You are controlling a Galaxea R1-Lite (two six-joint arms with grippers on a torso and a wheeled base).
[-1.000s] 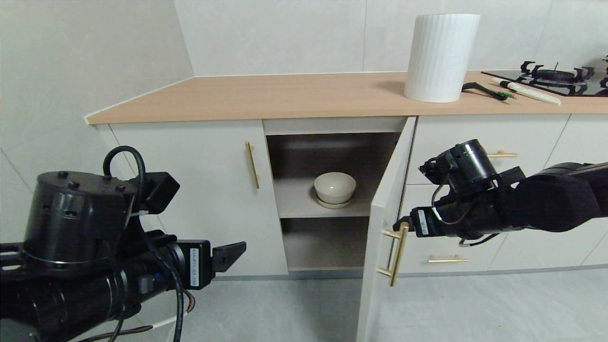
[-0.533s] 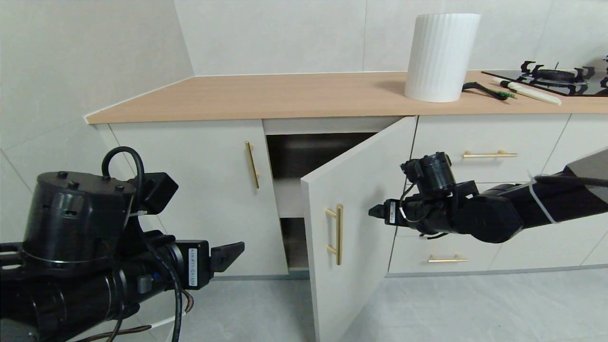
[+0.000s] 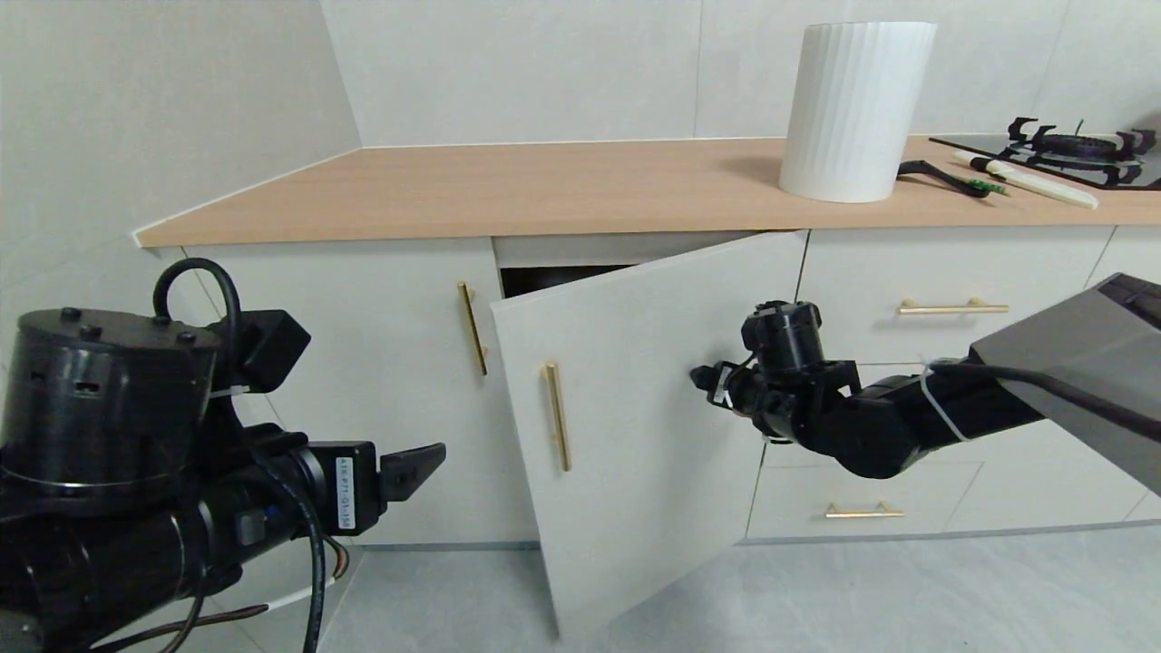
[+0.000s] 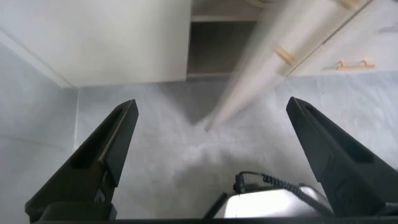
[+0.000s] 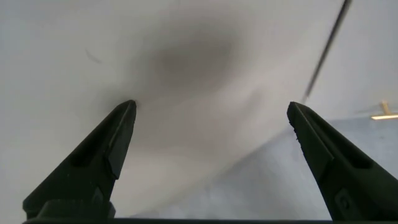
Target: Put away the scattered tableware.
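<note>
The white cabinet door (image 3: pixel 635 408) with its gold handle (image 3: pixel 555 415) stands slightly ajar, leaving a dark gap at its upper left. My right gripper (image 3: pixel 700 376) is against the door's outer face, right of the handle. In the right wrist view that gripper (image 5: pixel 211 107) is open, and the door face (image 5: pixel 186 74) lies close ahead of its fingers. My left gripper (image 3: pixel 413 462) hangs low at the left, before the neighbouring cabinet. The left wrist view shows this gripper (image 4: pixel 211 104) open over the floor, holding nothing. The cabinet's inside is mostly hidden behind the door.
On the wooden counter (image 3: pixel 508 186) stand a tall white ribbed container (image 3: pixel 857 109), a black-handled utensil (image 3: pixel 934 172) and a cream utensil (image 3: pixel 1029 179) beside the stove (image 3: pixel 1079 145). Drawers with gold handles (image 3: pixel 952 308) are to the right. Grey floor lies below.
The door swung from wide open to nearly shut as my right gripper moved left against it, hiding the bowl on the shelf. The camera shifted slightly. The left arm stayed put.
</note>
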